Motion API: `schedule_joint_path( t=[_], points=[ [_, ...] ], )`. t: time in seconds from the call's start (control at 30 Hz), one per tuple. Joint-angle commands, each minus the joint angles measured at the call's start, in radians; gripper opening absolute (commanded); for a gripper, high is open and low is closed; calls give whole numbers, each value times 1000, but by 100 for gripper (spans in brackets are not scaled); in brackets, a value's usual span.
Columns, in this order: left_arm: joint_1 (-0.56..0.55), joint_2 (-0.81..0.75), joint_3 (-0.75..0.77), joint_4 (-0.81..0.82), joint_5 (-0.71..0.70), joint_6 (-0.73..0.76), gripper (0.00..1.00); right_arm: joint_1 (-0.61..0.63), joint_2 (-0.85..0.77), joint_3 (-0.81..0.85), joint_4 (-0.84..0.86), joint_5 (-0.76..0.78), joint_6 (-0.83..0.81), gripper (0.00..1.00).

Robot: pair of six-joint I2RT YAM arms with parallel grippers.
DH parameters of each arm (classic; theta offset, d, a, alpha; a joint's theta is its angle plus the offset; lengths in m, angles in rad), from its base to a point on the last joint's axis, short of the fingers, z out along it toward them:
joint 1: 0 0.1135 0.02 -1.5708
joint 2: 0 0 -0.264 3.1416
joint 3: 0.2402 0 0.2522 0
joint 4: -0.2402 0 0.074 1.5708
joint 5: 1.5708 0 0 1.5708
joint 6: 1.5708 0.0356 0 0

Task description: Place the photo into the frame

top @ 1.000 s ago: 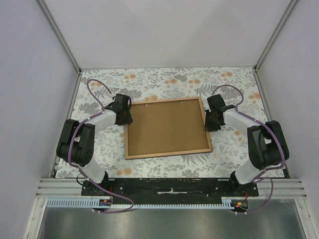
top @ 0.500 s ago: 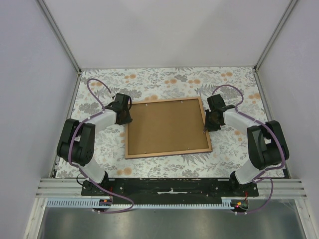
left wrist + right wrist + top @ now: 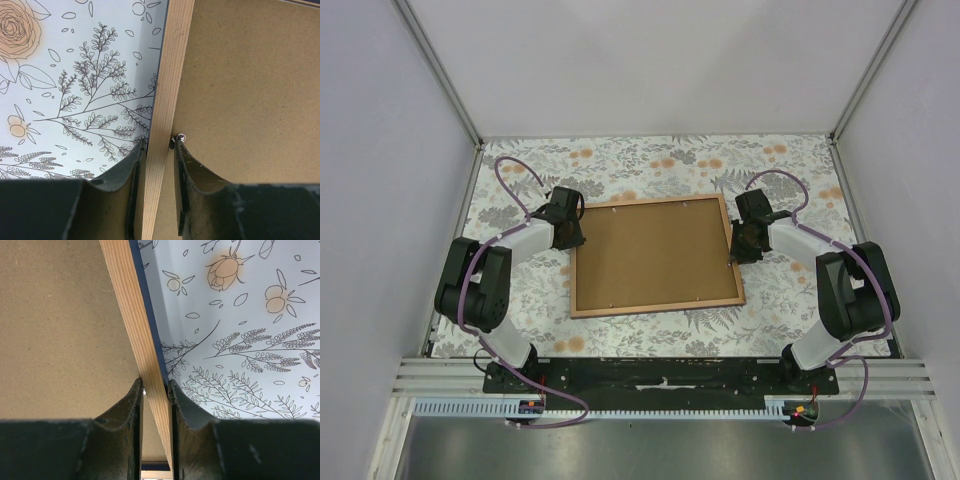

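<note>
Two rails gripped: one per arm, on opposite sides of the frame (image 3: 655, 307).
frame: large thin rectangle, lying back-up mid-table between the arms. Light straight-grained wood, dark blue along the outer edge.
backing panel (image 3: 655, 255): brown fibreboard, matte, fills the opening.
left gripper (image 3: 159, 145): black fingers pinched onto the left rail, inner finger just beside a small shiny metal tab (image 3: 179, 137).
right gripper (image 3: 155, 385): clamped on the right rail, with one finger over the fibreboard and one outside.
tablecloth (image 3: 620, 165): pale, with line-drawn ferns and orange flowers.
</note>
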Motion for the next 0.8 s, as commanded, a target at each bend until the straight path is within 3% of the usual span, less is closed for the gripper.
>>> schedule_joint_path(
  t=[0.0, 0.47, 0.6, 0.77],
  points=[
    [4, 31, 10, 9, -45, 15, 2, 2, 6, 16, 15, -1, 12, 1],
    [4, 26, 10, 14, -25, 13, 2, 15, 1, 16, 9, 8, 9, 41],
    [4, 26, 8, 15, -24, 13, 2, 22, 18, 24, 8, 19, 14, 44],
    [4, 26, 10, 14, -24, 18, 2, 27, 23, 25, 3, 42, 22, 32]
  ],
)
